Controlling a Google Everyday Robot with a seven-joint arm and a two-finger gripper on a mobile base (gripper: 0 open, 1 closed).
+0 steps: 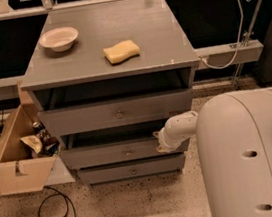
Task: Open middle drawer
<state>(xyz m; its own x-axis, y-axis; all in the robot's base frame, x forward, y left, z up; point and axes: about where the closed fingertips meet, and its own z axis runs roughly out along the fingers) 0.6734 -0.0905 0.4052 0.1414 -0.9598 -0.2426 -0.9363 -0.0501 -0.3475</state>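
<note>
Middle drawer [107,154] wants a straight pull; gripper [160,145], three o'clock of the knob [128,153], should probably recentre; its grip I cannot tell.

I count 3 grey drawers, 1 round knob apiece: top drawer [119,114], middle drawer [102,154], bottom drawer [133,170]. On the tabletop [139,24] there are 2 items: 1 bowl [59,39] and 1 yellow sponge [121,51]. On the floor on the left I see 1 open cardboard box [18,170] and 1 black cable [55,213]. Robot side: 1 arm [243,151] w/ 1 hand [160,143] — it's at the right end of the middle drawer's front.
</note>
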